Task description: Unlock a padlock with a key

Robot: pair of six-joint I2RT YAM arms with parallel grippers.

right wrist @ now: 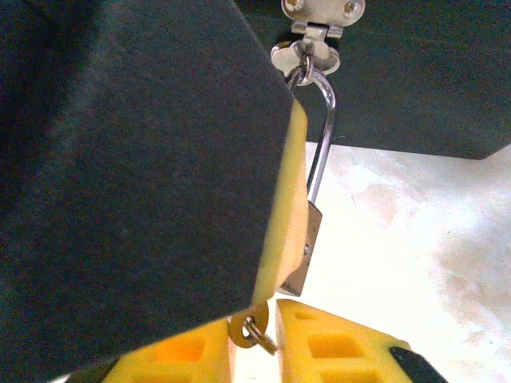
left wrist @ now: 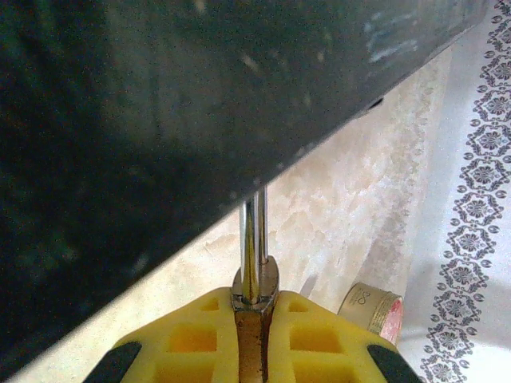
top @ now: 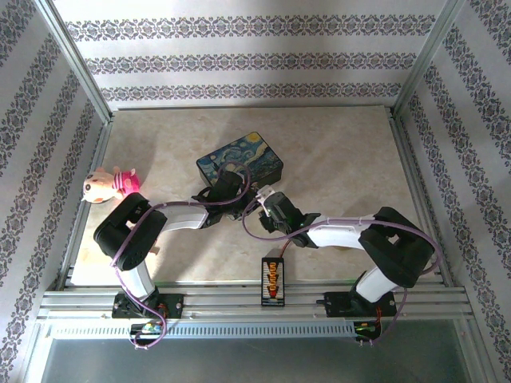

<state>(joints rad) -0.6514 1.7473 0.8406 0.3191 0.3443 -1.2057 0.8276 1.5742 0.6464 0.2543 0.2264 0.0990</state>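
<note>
Both arms are bent inward toward the box [top: 239,158]. The left pincer [left wrist: 255,319] is clamped on the padlock [left wrist: 257,275], which hangs from the clasp [right wrist: 322,9]. The key [right wrist: 246,327] is seen between the nearly closed right pincer [right wrist: 259,339], just below the padlock; a firm grip cannot be told.

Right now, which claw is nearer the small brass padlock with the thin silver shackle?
Left. The left claw is clamped on the brass padlock; the right claw sits just short of its bottom end.
</note>
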